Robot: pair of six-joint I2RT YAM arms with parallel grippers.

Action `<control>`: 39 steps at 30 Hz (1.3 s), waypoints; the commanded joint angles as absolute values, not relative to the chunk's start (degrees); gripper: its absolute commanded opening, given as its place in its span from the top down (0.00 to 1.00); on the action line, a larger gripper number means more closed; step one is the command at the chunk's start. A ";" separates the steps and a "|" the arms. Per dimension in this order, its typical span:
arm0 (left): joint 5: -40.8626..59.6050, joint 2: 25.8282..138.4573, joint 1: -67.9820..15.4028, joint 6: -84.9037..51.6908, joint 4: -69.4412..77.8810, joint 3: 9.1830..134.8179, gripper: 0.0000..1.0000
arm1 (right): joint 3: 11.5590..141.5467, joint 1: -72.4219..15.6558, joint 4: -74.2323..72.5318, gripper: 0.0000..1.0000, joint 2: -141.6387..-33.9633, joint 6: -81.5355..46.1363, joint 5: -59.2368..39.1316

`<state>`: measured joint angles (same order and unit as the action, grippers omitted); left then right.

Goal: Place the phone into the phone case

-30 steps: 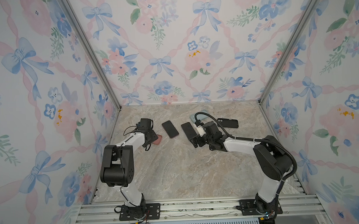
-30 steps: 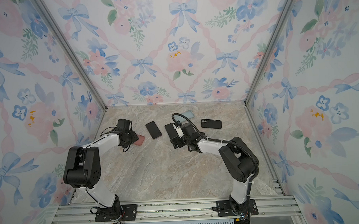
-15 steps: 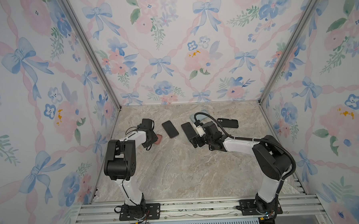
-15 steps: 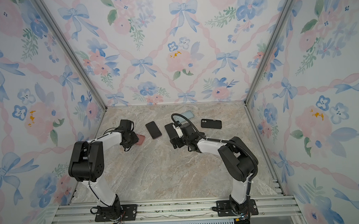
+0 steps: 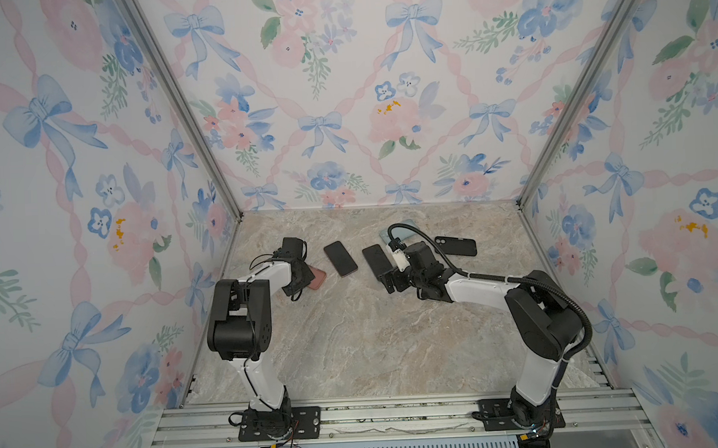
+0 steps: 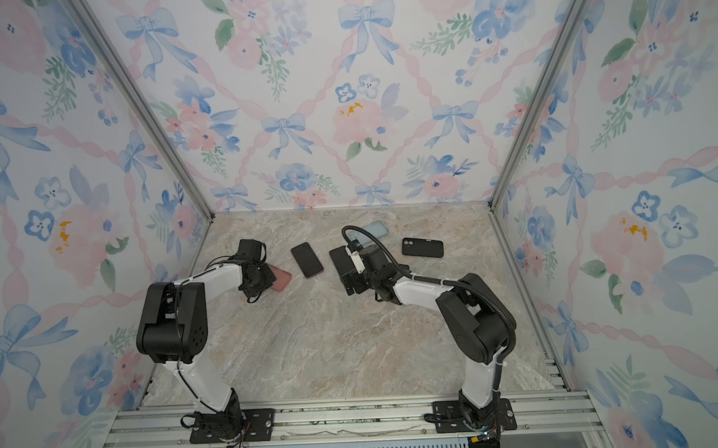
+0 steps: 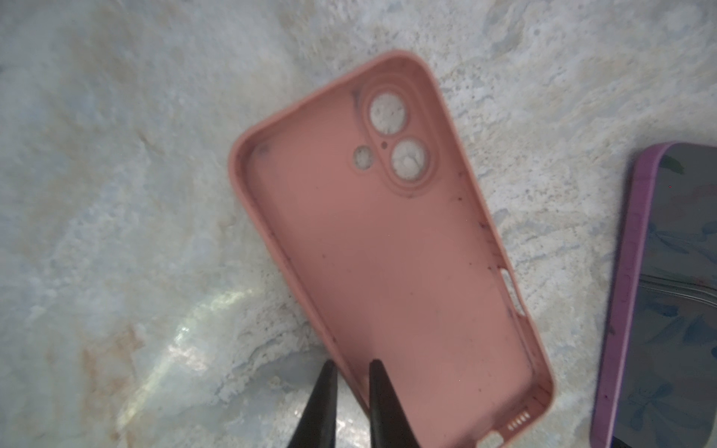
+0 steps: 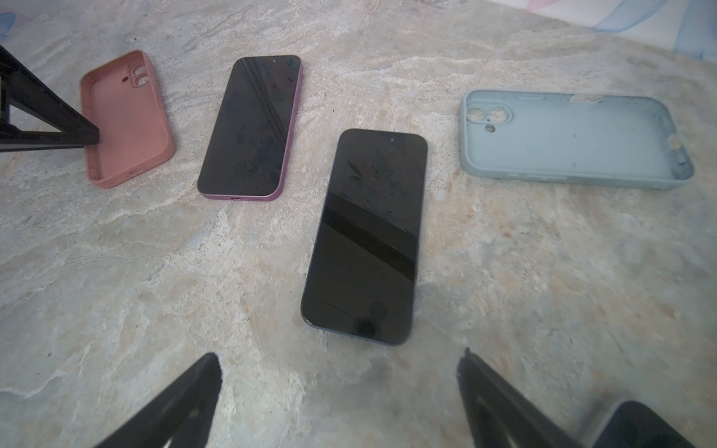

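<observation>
**A:** Two fingers, one thin wall. The left gripper (image 7: 352, 366) has drawn its jaws in from a wide spread to a narrow gap. The long side wall of the pink case (image 7: 388, 252) now stands between them, not yet pinched, near the port end.

**B:** Did the case shift?

**A:** Yes, slightly. It lies flat on the table (image 5: 354, 337) turned a little from where it was, open side up.

**B:** And the other arm?

**A:** Unchanged. The right gripper (image 8: 338, 355) holds nothing, with its jaws spread wide, low over the table.

**B:** Where are the phones?

**A:** The purple phone (image 8: 252, 124) lies screen up just beside the pink case, not touching it. The dark phone (image 8: 368, 232) lies beyond the purple one, farther from the case. The right gripper sits at that phone's end.

**B:** So what does the narrow gap mean for the task?

**A:** As I judge it, the case is about to be steadied so it won't slide when a phone is pressed in. No phone is in it yet, so picking one up is still to do. I cannot tell which phone is meant for this case.
</observation>
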<state>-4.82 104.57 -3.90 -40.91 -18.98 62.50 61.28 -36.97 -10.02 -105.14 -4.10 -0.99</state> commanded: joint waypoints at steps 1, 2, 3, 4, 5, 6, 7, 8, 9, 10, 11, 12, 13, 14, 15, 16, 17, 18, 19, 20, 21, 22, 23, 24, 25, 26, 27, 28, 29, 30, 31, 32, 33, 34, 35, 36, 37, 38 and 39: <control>-3.62 103.64 -3.44 -39.82 -20.56 62.24 0.84 | 62.95 -38.05 -8.51 0.03 -105.23 -4.75 2.02; -3.29 103.32 -3.51 -39.78 -20.46 62.02 0.84 | 63.05 -38.22 -8.21 0.03 -105.08 -4.84 3.25; -3.17 103.07 -3.52 -39.77 -20.54 61.93 0.84 | 63.18 -38.47 -7.88 0.03 -104.96 -4.89 4.51; -3.08 102.82 -3.52 -39.74 -20.52 61.73 0.84 | 63.35 -38.64 -7.51 0.03 -104.86 -4.60 5.14; -2.92 102.54 -3.52 -39.60 -20.56 61.65 0.86 | 63.46 -38.82 -7.13 0.03 -104.69 -4.35 5.56; -2.86 102.27 -3.51 -39.52 -20.57 61.44 0.87 | 63.46 -39.06 -6.78 0.03 -104.46 -4.31 5.92; -2.75 101.98 -3.52 -39.47 -20.56 61.25 0.87 | 63.46 -39.24 -6.68 0.03 -104.27 -4.23 6.10; -2.58 101.63 -3.52 -39.34 -20.57 61.08 0.88 | 63.33 -39.52 -6.55 0.03 -104.00 -4.22 6.30; -2.42 101.25 -3.60 -39.23 -20.57 60.80 0.89 | 63.22 -39.77 -6.42 0.03 -103.73 -4.20 6.53; -2.33 100.88 -3.67 -39.12 -20.57 60.60 0.89 | 63.12 -40.02 -6.26 0.03 -103.50 -4.09 6.65; -2.33 100.40 -3.84 -39.04 -20.54 60.30 0.89 | 63.05 -40.27 -6.11 0.03 -103.21 -4.10 6.76; -2.30 99.86 -3.99 -38.99 -20.59 60.00 0.89 | 62.86 -40.66 -5.99 0.03 -102.98 -4.13 6.92; -2.23 99.36 -4.19 -38.88 -20.64 59.64 0.89 | 62.77 -40.90 -5.84 0.03 -102.77 -4.00 7.01; -2.28 98.67 -4.43 -38.82 -20.65 59.23 0.89 | 62.60 -41.30 -5.70 0.03 -102.58 -4.04 7.19; -2.35 98.05 -4.67 -38.72 -20.65 58.77 0.90 | 62.43 -41.64 -5.54 0.03 -102.33 -4.04 7.42; -2.42 97.55 -5.03 -38.68 -20.65 58.36 0.90 | 62.39 -41.99 -5.32 0.03 -102.23 -4.08 7.70; -2.50 96.89 -5.37 -38.61 -20.65 58.05 0.90 | 62.25 -42.47 -5.28 0.03 -102.01 -4.13 7.97; -2.86 96.49 -5.68 -38.53 -20.59 57.65 0.89 | 62.07 -42.78 -5.10 0.03 -101.91 -4.11 8.15; -3.35 96.50 -5.93 -38.50 -20.63 57.56 0.89 | 62.01 -43.17 -5.00 0.03 -101.78 -4.13 8.39; -3.61 96.79 -5.96 -38.50 -20.66 57.63 0.88 | 61.75 -43.45 -5.14 0.03 -101.76 -4.11 8.40; -3.49 97.26 -5.98 -38.51 -20.69 57.90 0.86 | 61.63 -43.78 -5.22 0.03 -101.80 -4.13 8.57; -3.26 97.59 -5.97 -38.50 -20.74 58.16 0.85 | 61.65 -44.01 -5.26 0.03 -101.86 -4.02 8.65; -3.39 97.98 -5.98 -38.56 -20.74 58.28 0.84 | 61.64 -44.28 -5.12 0.03 -101.95 -3.96 8.79; -3.52 98.29 -5.97 -38.72 -20.74 58.41 0.82 | 61.70 -44.50 -4.92 0.03 -101.95 -3.86 8.85; -3.60 98.65 -5.98 -38.66 -20.74 58.60 0.81 | 61.70 -44.64 -4.92 0.03 -101.95 -3.77 8.85; -3.79 99.15 -5.98 -38.51 -20.82 58.84 0.79 | 61.70 -44.81 -4.92 0.03 -101.91 -3.69 8.96; -4.08 99.65 -5.98 -38.46 -20.96 59.18 0.78 | 61.74 -44.99 -4.91 0.03 -101.86 -3.64 9.05; -4.36 100.01 -5.98 -38.48 -21.15 59.45 0.77 | 61.70 -45.09 -4.92 0.03 -101.87 -3.54 9.05; -4.70 100.52 -5.97 -38.38 -21.35 59.82 0.77 | 61.70 -45.16 -4.92 0.03 -101.78 -3.50 9.05; -4.92 100.91 -5.98 -38.39 -21.44 60.14 0.77 | 61.70 -45.17 -4.88 0.03 -101.77 -3.39 9.03; -5.17 101.31 -5.98 -38.32 -21.53 60.38 0.77 | 61.72 -45.20 -4.91 0.03 -101.78 -3.34 9.01; -5.20 101.81 -5.98 -38.38 -21.58 60.69 0.76 | 61.83 -45.20 -4.84 0.03 -101.78 -3.25 8.95; -5.25 102.34 -5.98 -38.32 -21.61 60.89 0.76 | 61.88 -45.18 -4.71 0.03 -101.78 -3.25 8.88; -5.32 102.77 -5.97 -38.33 -21.60 61.08 0.76 | 62.01 -45.19 -4.72 0.03 -101.74 -3.21 8.79; -5.43 103.32 -5.98 -38.32 -21.75 61.35 0.77 | 62.03 -45.25 -4.72 0.03 -101.76 -3.09 8.70; -5.30 103.82 -5.98 -38.30 -21.91 61.59 0.80 | 62.04 -45.20 -4.66 0.03 -101.73 -2.98 8.57; -5.27 104.12 -5.97 -38.16 -22.00 61.79 0.81 | 62.12 -45.18 -4.55 0.03 -101.78 -2.89 8.57; -5.35 104.47 -5.98 -38.20 -22.10 61.86 0.83 | 62.23 -45.18 -4.41 0.03 -101.82 -2.73 8.50; -5.35 104.78 -5.95 -38.06 -22.15 61.82 0.84 | 62.36 -45.19 -4.26 0.03 -101.86 -2.56 8.52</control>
